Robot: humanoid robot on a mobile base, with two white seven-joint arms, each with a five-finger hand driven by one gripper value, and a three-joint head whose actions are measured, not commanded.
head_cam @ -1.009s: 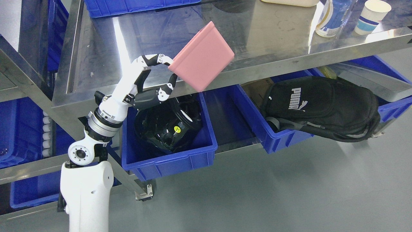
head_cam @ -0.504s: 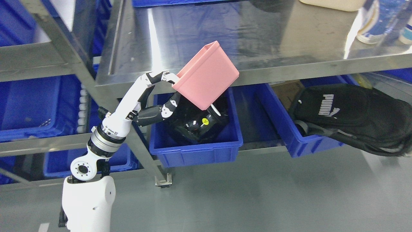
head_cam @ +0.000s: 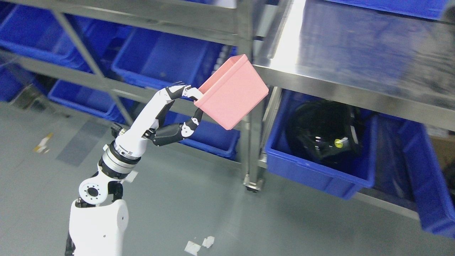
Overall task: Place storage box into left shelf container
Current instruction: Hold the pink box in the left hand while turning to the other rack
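One arm in view, the left, rising from the lower left; left hand [head_cam: 179, 110] raised in front of the shelving. Fingers [head_cam: 190, 93] pinching the near edge of one pink storage box [head_cam: 233, 92]: white fingertip on top of the rim, dark digit [head_cam: 190, 125] curled under the lower side. Box held in the air, tilted, open mouth facing up and left, a side wall toward the camera. Hanging in front of the upright post [head_cam: 250, 117] between the two shelf units, touching no shelf or bin.

Bins: at least seven blue ones visible, some cut off by the frame. Left shelf unit: large blue bin [head_cam: 160, 60] on the middle level right behind the box, more to its left and on the level below, one low bin [head_cam: 213, 137] directly under the box. Right unit: blue bin [head_cam: 320, 170] on the lower shelf holding one black bundle [head_cam: 325, 133] with a small yellow sticker; another blue bin [head_cam: 432, 181] at the far right edge.

Steel shelf top [head_cam: 337, 53] on the right, shiny, reflecting blue. Frames bare metal, caster [head_cam: 252, 185] at the post foot. Floor [head_cam: 213, 209] grey, smooth; two white scraps [head_cam: 199, 245] near the bottom edge, one bit of debris [head_cam: 42, 142] at left.
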